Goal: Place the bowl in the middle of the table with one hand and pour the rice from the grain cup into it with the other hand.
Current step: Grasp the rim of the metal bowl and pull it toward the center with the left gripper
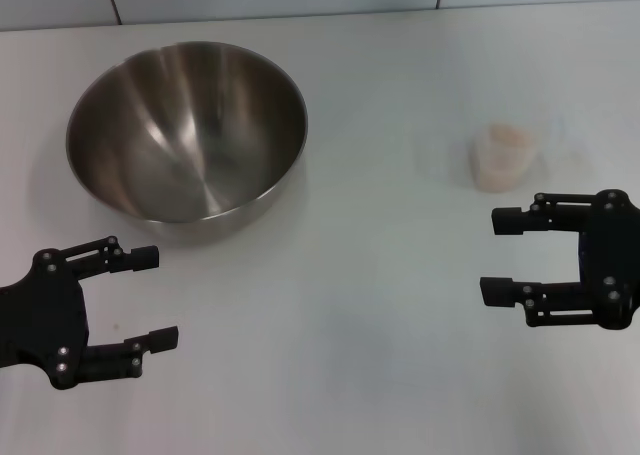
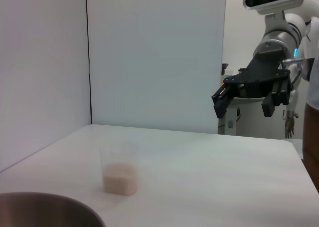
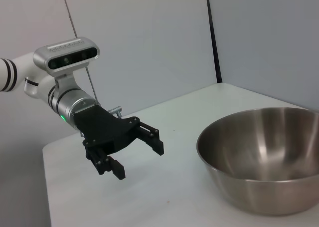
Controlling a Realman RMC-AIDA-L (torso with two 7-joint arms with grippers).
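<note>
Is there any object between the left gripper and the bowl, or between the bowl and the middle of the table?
Nothing visible. The left gripper, open, has only bare table between it and the bowl. The grain cup stands far right, off that path.

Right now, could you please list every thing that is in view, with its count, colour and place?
bowl: one, shiny steel, empty, far left part of the table, in front of the left arm.
grain cup: one, translucent whitish, upright, right side of the table, apart from the bowl.
rice: one pale beige mass, filling the bottom of the grain cup.
table: one, white, under everything.
left end effector: one, black, open, holds nothing, near left, short of the bowl.
right end effector: one, black, open, holds nothing, near right, short of the grain cup.
</note>
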